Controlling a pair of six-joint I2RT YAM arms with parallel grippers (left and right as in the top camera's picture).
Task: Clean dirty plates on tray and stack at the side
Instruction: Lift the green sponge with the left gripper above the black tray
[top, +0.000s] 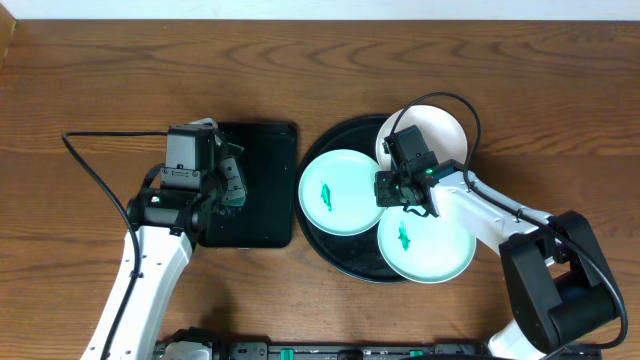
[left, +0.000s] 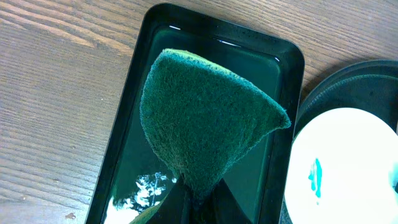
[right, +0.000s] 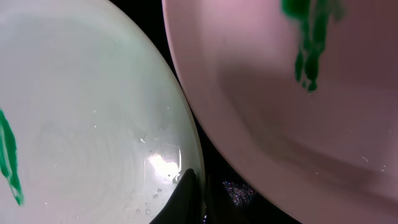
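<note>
Three plates lie on the round black tray (top: 345, 260). The left plate (top: 335, 192) and the front plate (top: 430, 245) each carry a green smear. The back plate (top: 442, 128) is partly hidden by my right arm. My right gripper (top: 392, 195) is low between the plates, shut on the rim of the front plate (right: 93, 112). The left plate (right: 298, 124) lies just beside it, over the black tray (right: 146, 18). My left gripper (top: 232, 182) is shut on a green sponge (left: 205, 124), held above the rectangular black tray (left: 283, 74). My right gripper (right: 196, 199) shows only as dark fingertips.
The rectangular tray (top: 265, 215) sits directly left of the round tray, their rims nearly touching. Bare wooden tabletop (top: 120, 80) surrounds both. A black cable (top: 95, 170) trails left of the left arm. The right arm's base (top: 560, 290) stands at the front right.
</note>
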